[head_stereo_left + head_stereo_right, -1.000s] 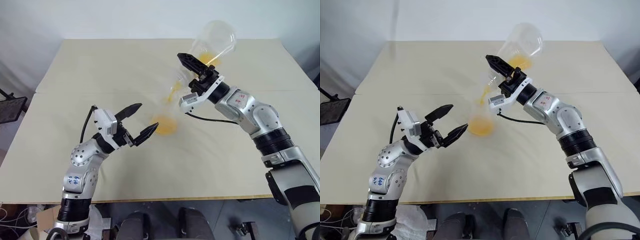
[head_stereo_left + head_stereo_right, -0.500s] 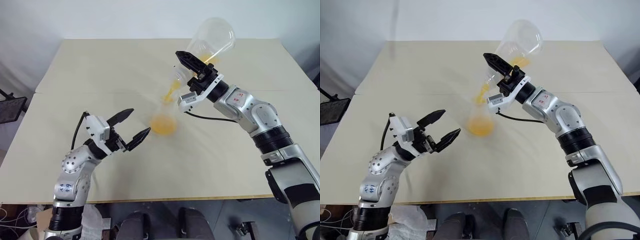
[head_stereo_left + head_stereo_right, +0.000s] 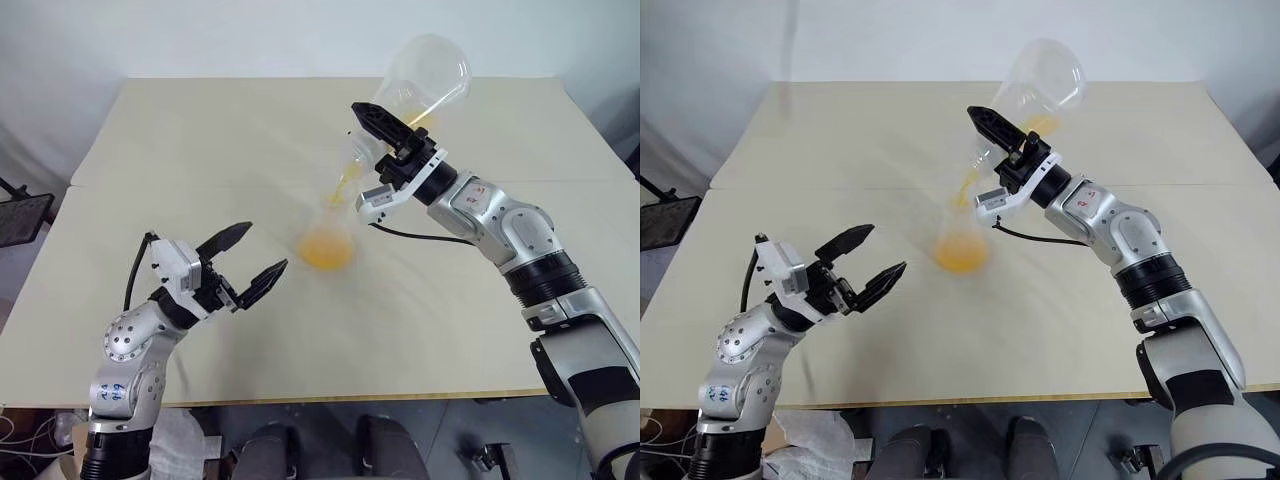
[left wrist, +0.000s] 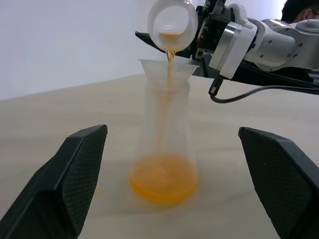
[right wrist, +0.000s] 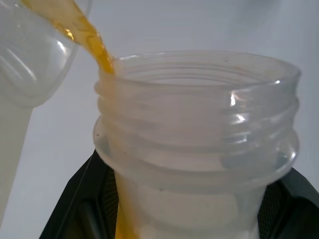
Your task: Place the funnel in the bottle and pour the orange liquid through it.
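The bottle (image 3: 328,232) stands upright at the table's middle, with a pool of orange liquid (image 3: 326,250) in its flared base. The clear funnel (image 4: 166,69) sits in its neck. My right gripper (image 3: 372,132) is shut on the threaded neck of a wide-mouthed clear flask (image 3: 424,84), which is tipped mouth-down over the funnel. A thin orange stream (image 4: 169,56) runs from the flask's mouth into the funnel; a little liquid remains in the flask. My left gripper (image 3: 262,248) hangs open and empty, to the near left of the bottle.
The pale tabletop (image 3: 200,140) has a seam running across its middle. A dark stand (image 3: 22,215) sits off the left edge. A person's head (image 4: 299,9) shows beyond the table in the left wrist view.
My left arm has drawn back toward the near left, away from the bottle, still open. The right gripper keeps the flask tipped, and the stream keeps running.
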`<state>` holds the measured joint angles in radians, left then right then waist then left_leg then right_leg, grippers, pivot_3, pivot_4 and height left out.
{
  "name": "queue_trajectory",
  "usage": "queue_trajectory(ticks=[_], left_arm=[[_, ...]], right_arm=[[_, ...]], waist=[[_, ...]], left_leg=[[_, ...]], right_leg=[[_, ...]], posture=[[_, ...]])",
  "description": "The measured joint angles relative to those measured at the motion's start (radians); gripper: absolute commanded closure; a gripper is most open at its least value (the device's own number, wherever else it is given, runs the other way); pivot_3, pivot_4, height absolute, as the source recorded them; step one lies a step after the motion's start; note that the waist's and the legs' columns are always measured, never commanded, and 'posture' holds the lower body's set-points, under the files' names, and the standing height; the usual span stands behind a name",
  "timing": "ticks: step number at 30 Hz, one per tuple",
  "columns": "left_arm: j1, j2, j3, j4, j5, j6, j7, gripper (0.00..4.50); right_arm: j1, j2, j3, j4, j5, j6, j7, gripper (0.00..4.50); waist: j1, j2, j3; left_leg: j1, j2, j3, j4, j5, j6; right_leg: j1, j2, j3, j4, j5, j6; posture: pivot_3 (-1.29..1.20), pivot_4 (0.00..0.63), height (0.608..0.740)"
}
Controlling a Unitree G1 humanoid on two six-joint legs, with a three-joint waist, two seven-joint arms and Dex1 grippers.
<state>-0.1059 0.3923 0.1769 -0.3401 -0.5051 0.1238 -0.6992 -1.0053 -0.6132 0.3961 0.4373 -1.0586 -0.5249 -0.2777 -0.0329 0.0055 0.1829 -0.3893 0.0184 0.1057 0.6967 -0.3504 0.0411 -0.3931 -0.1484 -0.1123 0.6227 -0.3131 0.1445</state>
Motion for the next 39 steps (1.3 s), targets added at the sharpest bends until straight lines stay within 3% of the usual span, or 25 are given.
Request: queue_trajectory(ticks=[39], left_arm=[[0.01, -0.02, -0.021, -0.007, -0.002, 0.006, 0.022, 0.0]], right_arm=[[-0.001, 0.0, 0.029, -0.004, -0.059, 0.004, -0.05, 1.76]], waist=[[-0.001, 0.0, 0.0]], left_leg=[[0.0, 0.0, 0.0, 0.0, 0.0, 0.0]], right_leg=[[0.0, 0.0, 0.0, 0.0, 0.0, 0.0]], posture=[[0.0, 0.15, 0.74]])
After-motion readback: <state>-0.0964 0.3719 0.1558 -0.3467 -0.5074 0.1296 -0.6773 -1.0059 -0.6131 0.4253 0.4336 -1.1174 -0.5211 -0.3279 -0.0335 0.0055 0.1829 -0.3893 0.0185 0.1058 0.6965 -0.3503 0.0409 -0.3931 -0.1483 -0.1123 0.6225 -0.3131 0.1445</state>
